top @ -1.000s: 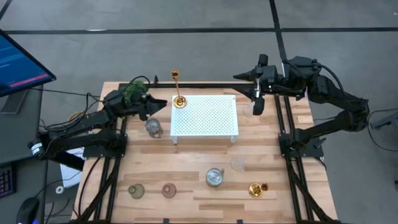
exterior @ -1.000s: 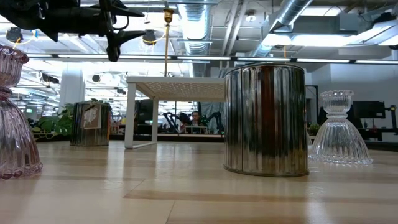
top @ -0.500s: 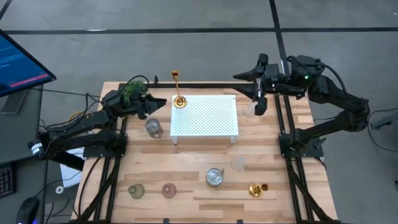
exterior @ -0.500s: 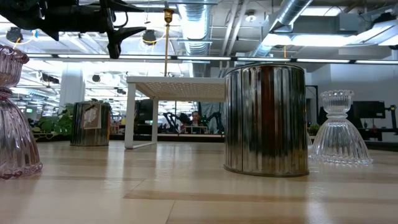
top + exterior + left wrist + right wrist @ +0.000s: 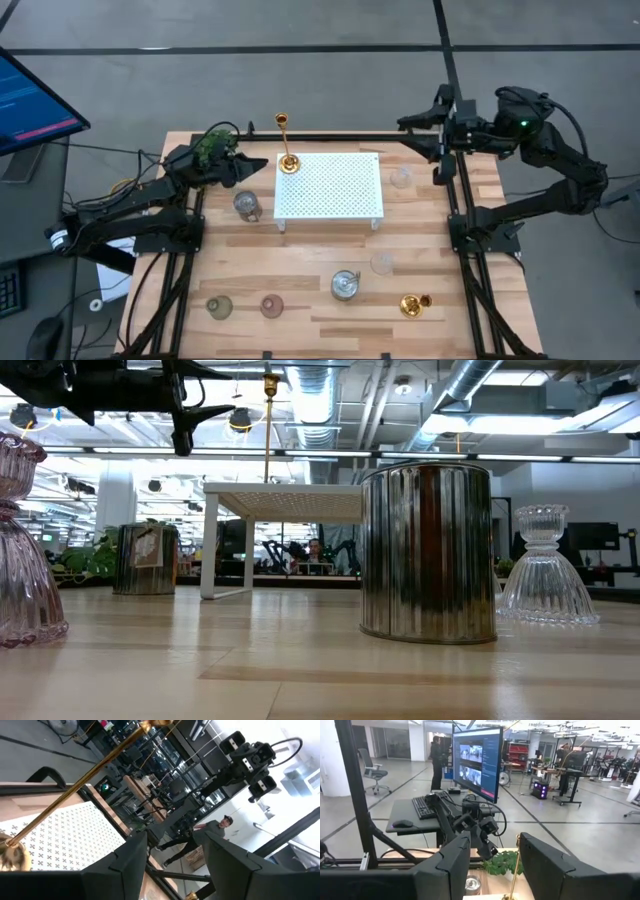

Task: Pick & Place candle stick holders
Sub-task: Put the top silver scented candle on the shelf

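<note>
Two arms, both empty-handed, fingers apart on each. Landmark is the white stand (image 5: 329, 187).

Left gripper (image 5: 262, 167) hovers just off the stand's left edge. Silver cup (image 5: 246, 205) sits on the table just beside the stand's left side, close under that gripper. Tall gold holder (image 5: 287, 145) stands upright on the stand's far-left corner, long axis vertical, right in front of those fingers.

Right gripper (image 5: 441, 150) hangs high off the stand's right-far corner. Clear glass holder (image 5: 402, 178) sits between the stand's right edge and that gripper, below and stand-ward of it. My read: right arm is nearer it; the move is down and toward the stand.
</note>
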Controlling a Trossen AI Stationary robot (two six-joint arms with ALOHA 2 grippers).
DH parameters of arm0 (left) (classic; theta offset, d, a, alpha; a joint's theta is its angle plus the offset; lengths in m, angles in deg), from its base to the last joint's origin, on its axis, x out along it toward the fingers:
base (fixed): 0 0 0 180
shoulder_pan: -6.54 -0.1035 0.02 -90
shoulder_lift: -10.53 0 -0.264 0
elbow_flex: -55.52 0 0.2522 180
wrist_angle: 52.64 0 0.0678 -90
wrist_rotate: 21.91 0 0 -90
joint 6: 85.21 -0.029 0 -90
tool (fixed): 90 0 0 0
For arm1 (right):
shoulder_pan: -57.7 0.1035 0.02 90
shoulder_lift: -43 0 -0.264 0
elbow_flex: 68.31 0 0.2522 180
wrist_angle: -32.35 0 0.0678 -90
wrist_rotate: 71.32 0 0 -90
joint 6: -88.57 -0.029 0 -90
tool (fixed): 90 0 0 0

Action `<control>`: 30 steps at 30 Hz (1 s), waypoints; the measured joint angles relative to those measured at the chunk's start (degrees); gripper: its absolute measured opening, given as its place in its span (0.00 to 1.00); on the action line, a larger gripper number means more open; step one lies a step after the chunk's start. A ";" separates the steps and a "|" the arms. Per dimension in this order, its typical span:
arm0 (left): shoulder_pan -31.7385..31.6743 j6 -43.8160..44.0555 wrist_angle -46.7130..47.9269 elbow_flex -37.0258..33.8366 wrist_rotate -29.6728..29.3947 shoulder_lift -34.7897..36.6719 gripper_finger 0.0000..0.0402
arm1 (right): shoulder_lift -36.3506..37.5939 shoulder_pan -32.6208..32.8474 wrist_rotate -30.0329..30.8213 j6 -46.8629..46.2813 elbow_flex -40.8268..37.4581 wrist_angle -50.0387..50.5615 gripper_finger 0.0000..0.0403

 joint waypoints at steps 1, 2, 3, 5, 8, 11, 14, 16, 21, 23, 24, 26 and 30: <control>0.00 0.54 -0.02 0.00 -0.54 -0.18 0.48 | 0.29 0.00 -0.01 -0.03 0.00 0.58 0.40; 0.02 0.73 -0.01 0.00 -1.14 -0.52 0.48 | 0.54 0.00 0.01 -0.03 0.00 1.25 0.40; 0.02 0.86 0.09 0.00 -1.47 -0.89 0.48 | 0.70 0.00 0.00 -0.06 0.00 1.82 0.40; 0.02 0.86 0.68 0.00 -1.70 -2.07 0.48 | 0.90 0.00 0.01 -0.41 0.00 2.78 0.40; 0.02 0.94 1.79 0.00 -0.54 -3.90 0.48 | 0.85 0.00 -0.01 -0.71 0.00 3.77 0.40; 0.00 3.08 1.77 0.52 4.63 -4.96 0.48 | 0.78 0.00 0.01 -0.84 0.00 4.28 0.40; 0.02 5.96 1.70 1.96 10.14 -4.98 0.48 | 0.78 0.00 0.01 -1.10 0.00 4.58 0.40; 0.00 8.38 1.73 2.83 13.53 -4.98 0.47 | 0.82 0.00 0.01 -1.10 0.00 5.02 0.40; 0.01 13.93 2.05 4.62 18.85 -4.98 0.43 | 0.85 0.00 0.01 -1.08 0.00 5.91 0.40; 0.01 15.28 2.23 5.04 20.19 -4.98 0.39 | 0.85 0.00 0.01 -1.06 0.00 6.05 0.40; 0.02 15.89 2.23 5.30 20.79 -4.98 0.37 | 0.85 0.00 0.01 -1.05 0.00 6.16 0.40; 0.02 17.25 2.23 5.69 21.38 -4.98 0.33 | 0.85 0.00 0.01 -0.91 0.00 6.21 0.40; 0.02 20.24 2.27 6.48 22.34 -4.98 0.25 | 0.85 0.00 0.01 -0.91 0.00 6.23 0.40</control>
